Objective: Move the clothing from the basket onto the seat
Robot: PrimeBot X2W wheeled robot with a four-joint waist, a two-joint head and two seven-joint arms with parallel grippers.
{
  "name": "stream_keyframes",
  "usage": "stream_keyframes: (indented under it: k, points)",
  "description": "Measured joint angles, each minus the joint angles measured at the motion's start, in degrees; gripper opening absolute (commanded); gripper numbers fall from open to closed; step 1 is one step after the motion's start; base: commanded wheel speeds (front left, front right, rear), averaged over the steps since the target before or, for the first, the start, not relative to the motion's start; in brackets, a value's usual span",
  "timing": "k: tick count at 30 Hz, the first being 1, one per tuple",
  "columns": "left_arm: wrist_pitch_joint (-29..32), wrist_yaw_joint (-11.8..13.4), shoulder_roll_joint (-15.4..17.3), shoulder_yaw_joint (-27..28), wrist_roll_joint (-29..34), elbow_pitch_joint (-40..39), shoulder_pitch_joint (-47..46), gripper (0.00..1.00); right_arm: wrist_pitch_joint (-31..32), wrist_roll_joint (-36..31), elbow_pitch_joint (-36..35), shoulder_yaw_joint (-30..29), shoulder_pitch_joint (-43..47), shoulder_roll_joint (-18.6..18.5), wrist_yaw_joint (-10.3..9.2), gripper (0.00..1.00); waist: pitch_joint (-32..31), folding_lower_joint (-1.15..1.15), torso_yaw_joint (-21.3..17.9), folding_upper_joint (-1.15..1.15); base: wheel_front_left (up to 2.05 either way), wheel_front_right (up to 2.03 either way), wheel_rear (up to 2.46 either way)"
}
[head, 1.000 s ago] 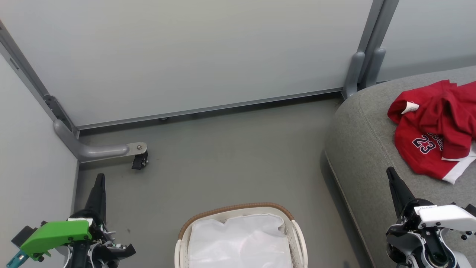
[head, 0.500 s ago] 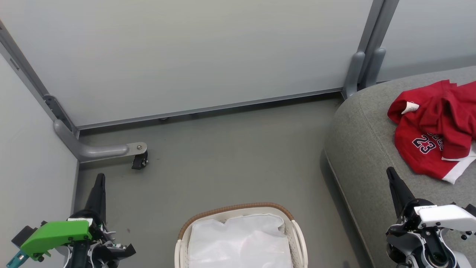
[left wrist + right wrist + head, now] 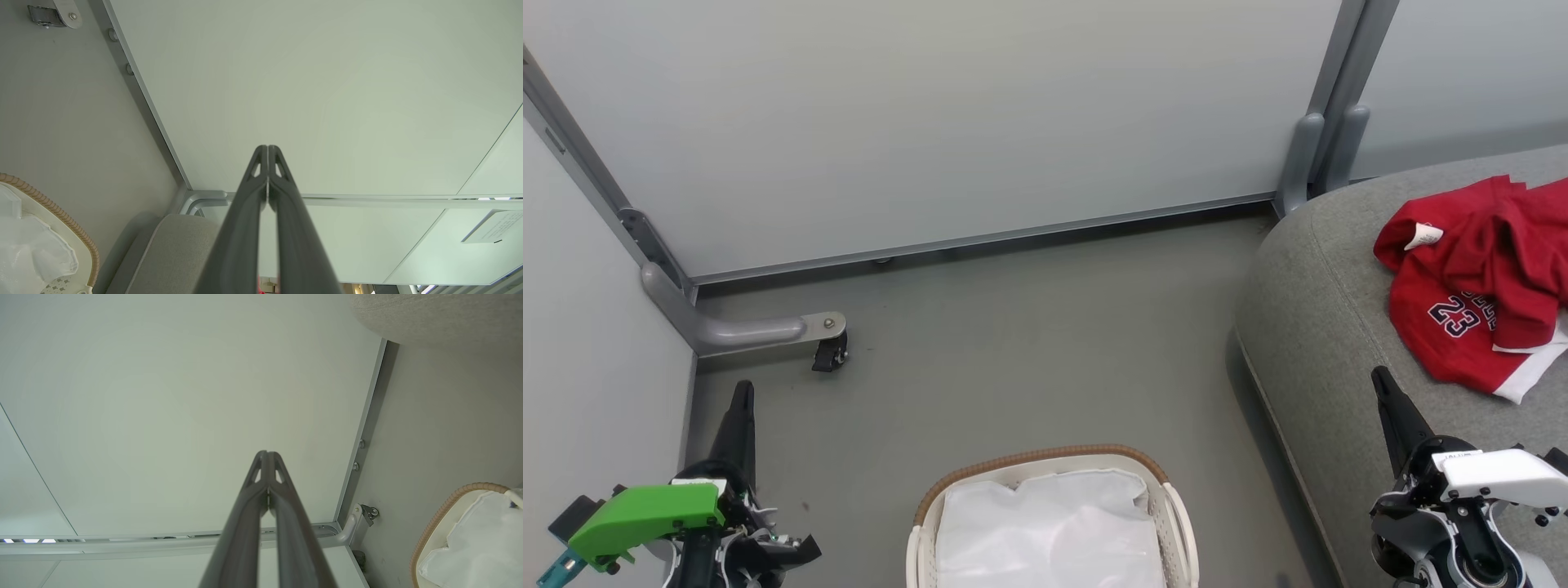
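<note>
Claws: left claw (image 3: 742, 392) low at the left, over the floor; right claw (image 3: 1380, 382) low at the right, its tip over the near edge of the seat. In each wrist view the 2 dark fingers lie pressed together at the tips, with nothing between them.
Basket: basket (image 3: 1172, 510) sits on the floor between the 2 arms, brown woven rim toward the wall. What shows inside is the white liner (image 3: 1045, 531); no red fabric is visible in it, though its near part runs off the bottom edge.
Clothing: clothing (image 3: 1474, 278) lies in a loose red heap on the seat (image 3: 1307, 327), navy "23" and white hem facing up, a white tag at its upper left. It runs off the right edge, so I cannot tell the 2 garments apart with certainty.
Step in hand: judged from this layout, the transfer looks finished and both arms are parked clear of the load.
Next move: likely little more than a check that nothing red hides under the liner; if something does, a claw would have to part, reach down into the basket and pinch fabric without catching the liner.
Floor: plain grey-green, bare around the basket.
Room: pale partition panels on grey metal frames, a curved foot with a small black caster (image 3: 830, 353) at the left corner, an upright post beside the seat's far end.
</note>
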Motion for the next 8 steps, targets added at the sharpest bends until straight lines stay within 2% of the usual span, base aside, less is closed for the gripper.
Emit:
stream_keyframes:
  k: [8]
  points:
    - [0.0,0.0,0.0,0.0,0.0,0.0,0.0,0.00,0.0,0.0,0.0,0.0,0.0,0.0,0.00,0.00,0.0,0.00,0.0,0.00,0.00,0.00,0.00]
